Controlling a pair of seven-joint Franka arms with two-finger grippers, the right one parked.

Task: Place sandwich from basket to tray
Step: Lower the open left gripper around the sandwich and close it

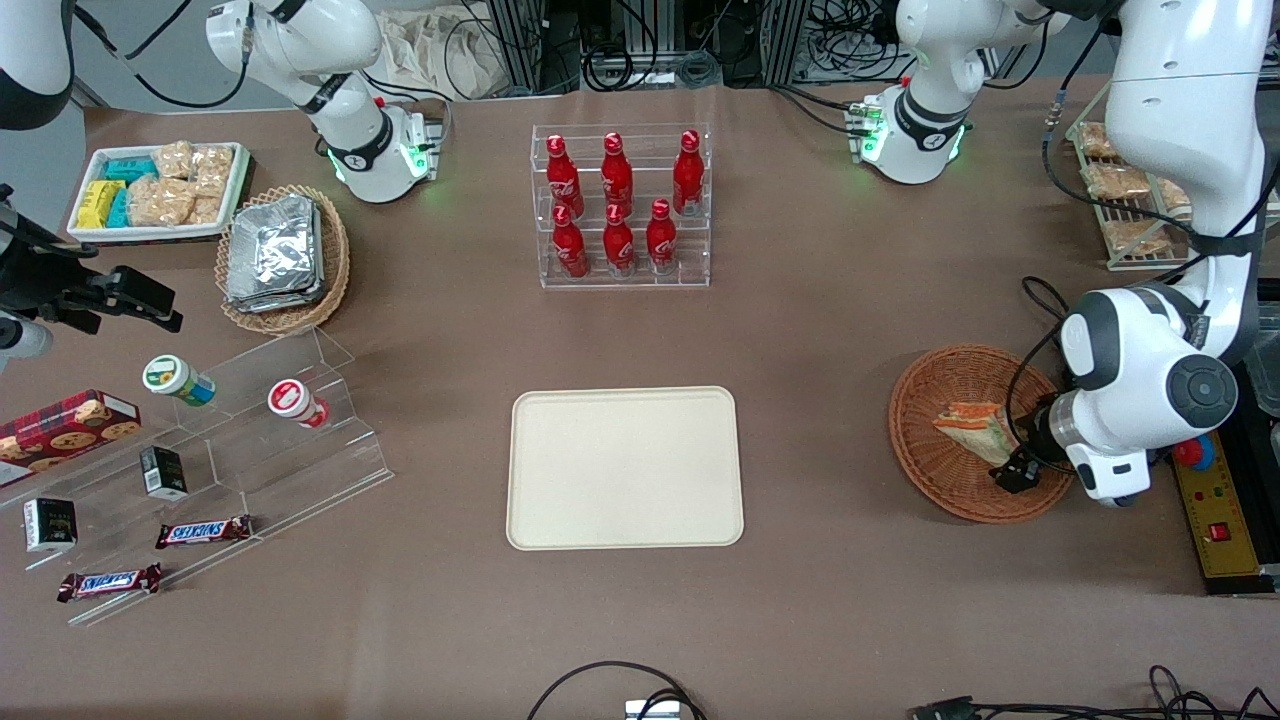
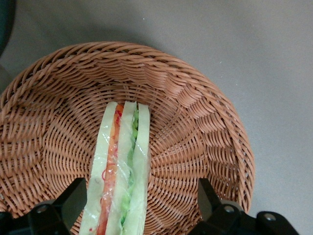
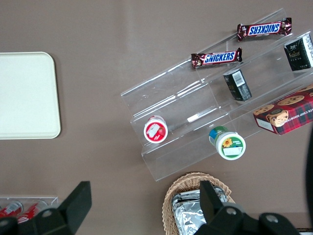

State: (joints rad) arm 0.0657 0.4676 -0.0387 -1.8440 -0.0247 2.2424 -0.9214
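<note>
The sandwich (image 1: pixel 972 424), a wrapped wedge with orange and green filling, lies in the reddish-brown wicker basket (image 1: pixel 925 455) toward the working arm's end of the table. My left gripper (image 1: pixel 1013 466) is above the basket, open, with the sandwich (image 2: pixel 119 171) below its fingers. Seen from above, one finger (image 2: pixel 74 198) is close beside the sandwich; the other finger (image 2: pixel 205 196) stands well apart over the basket's weave (image 2: pixel 195 127). The cream tray (image 1: pixel 625 468) lies bare at the table's middle, also seen in the right wrist view (image 3: pixel 27 95).
A clear rack of red bottles (image 1: pixel 620 205) stands farther from the camera than the tray. A tan basket of foil packets (image 1: pixel 280 255), a white snack tray (image 1: pixel 155 190) and an acrylic stand with snacks (image 1: pixel 230 440) lie toward the parked arm's end.
</note>
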